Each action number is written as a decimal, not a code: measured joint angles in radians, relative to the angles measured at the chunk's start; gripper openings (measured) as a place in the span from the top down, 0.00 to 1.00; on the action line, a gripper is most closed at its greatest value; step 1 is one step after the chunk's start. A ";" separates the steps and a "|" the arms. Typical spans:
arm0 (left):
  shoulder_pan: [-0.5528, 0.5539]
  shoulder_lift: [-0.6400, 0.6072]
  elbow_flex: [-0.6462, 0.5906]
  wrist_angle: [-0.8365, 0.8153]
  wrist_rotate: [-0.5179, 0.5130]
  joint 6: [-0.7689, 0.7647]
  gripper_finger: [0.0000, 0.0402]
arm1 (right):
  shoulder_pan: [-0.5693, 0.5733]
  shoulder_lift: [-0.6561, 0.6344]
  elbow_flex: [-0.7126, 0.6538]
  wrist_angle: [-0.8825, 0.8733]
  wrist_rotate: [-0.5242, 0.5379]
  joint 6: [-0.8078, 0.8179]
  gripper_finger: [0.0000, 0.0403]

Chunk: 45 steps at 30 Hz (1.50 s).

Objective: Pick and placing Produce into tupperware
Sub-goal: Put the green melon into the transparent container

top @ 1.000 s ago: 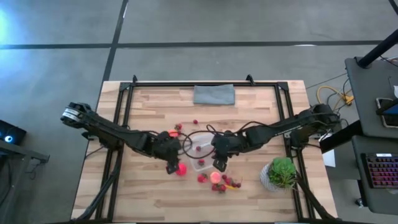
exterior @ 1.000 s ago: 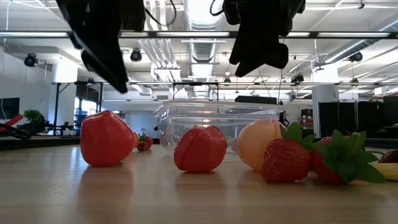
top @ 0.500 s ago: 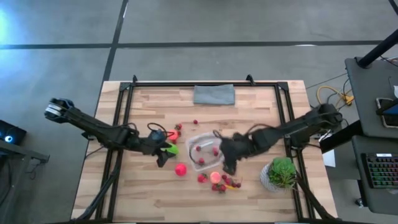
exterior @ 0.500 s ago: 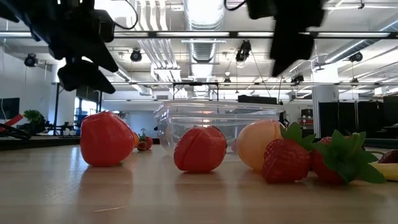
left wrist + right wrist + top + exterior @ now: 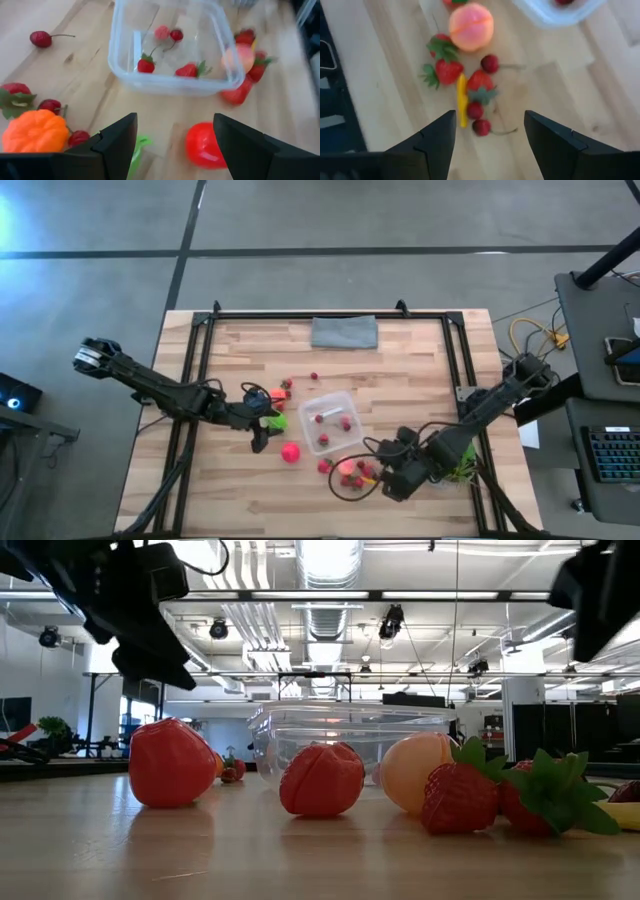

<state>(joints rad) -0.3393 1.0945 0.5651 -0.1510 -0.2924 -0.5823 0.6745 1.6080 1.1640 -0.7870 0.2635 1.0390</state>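
Right gripper (image 5: pixel 392 480): jaws apart, empty, at the near edge over the berries (image 5: pixel 475 95) and peach ball (image 5: pixel 347 465). Left gripper (image 5: pixel 261 432): jaws apart, empty, by the green pepper. Box (image 5: pixel 331 420) mid-table holds 4 berries. Reaching step; you likely descend and close next.

We see a flat grey folded cloth (image 5: pixel 344 332) lying at the far edge of the wooden table (image 5: pixel 400 370), a leafy green potted plant (image 5: pixel 458 463) near its right front corner, and a keyboard (image 5: pixel 612 454) on a desk beyond it.
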 joint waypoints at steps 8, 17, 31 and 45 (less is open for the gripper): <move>0.001 0.007 -0.001 -0.022 0.049 0.056 0.39 | 0.055 0.002 -0.013 0.001 -0.009 0.085 0.44; 0.001 0.015 -0.002 -0.025 0.064 0.227 0.39 | 0.076 0.013 -0.057 0.022 -0.026 0.015 0.44; 0.004 0.051 -0.008 -0.194 0.043 0.287 0.39 | 0.076 0.013 -0.068 0.001 -0.035 -0.023 0.44; 0.005 0.213 0.003 -0.109 -0.026 0.545 0.39 | 0.076 0.013 -0.066 0.011 -0.035 -0.071 0.44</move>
<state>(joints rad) -0.3340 1.3075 0.5682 -0.2605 -0.3187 -0.0376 0.7506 1.6215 1.0977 -0.7761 0.2283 0.9680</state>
